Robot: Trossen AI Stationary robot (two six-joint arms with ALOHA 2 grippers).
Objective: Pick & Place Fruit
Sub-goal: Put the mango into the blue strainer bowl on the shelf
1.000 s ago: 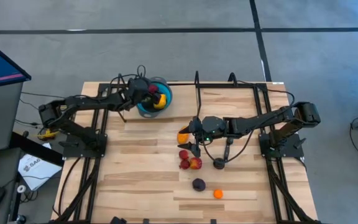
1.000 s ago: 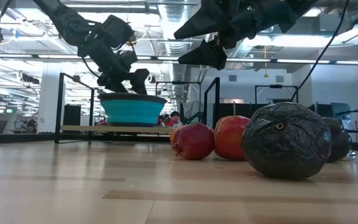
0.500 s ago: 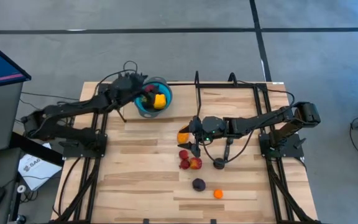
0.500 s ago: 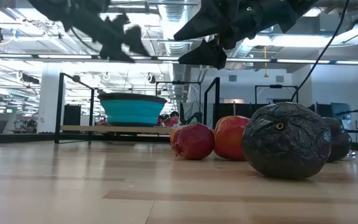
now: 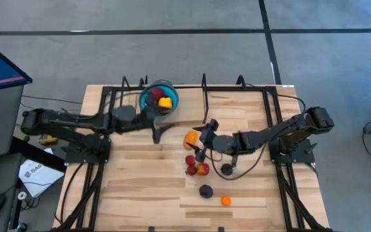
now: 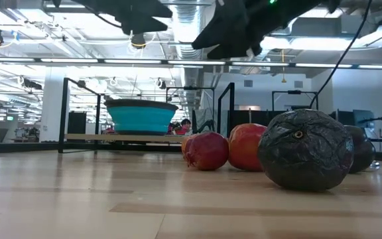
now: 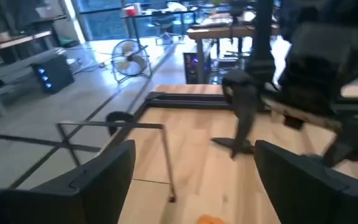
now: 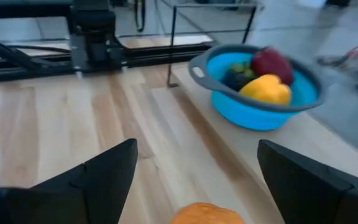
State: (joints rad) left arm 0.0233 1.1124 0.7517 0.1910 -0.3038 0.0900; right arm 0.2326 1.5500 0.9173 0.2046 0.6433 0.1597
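Left gripper (image 5: 158,131) was out over the wood table (image 5: 140,180), just in front of the blue bowl (image 5: 151,102), fingers wide apart and holding nothing. Bowl sat on a raised shelf at the back and held a yellow fruit (image 8: 266,89), a red fruit (image 8: 268,62) and a dark fruit (image 8: 237,76). Right gripper (image 5: 203,138) hung in the middle of the table, fingers (image 8: 92,180) spread wide and empty too. Big orange fruit (image 5: 191,138) lay on the table right by those fingers, peeking up between them in the right wrist view, not gripped. Three red fruits (image 5: 197,168) sat touching just in front of it. Nearer the front edge were a dark purple fruit (image 5: 205,191) and a small orange fruit (image 5: 226,200), a little apart.
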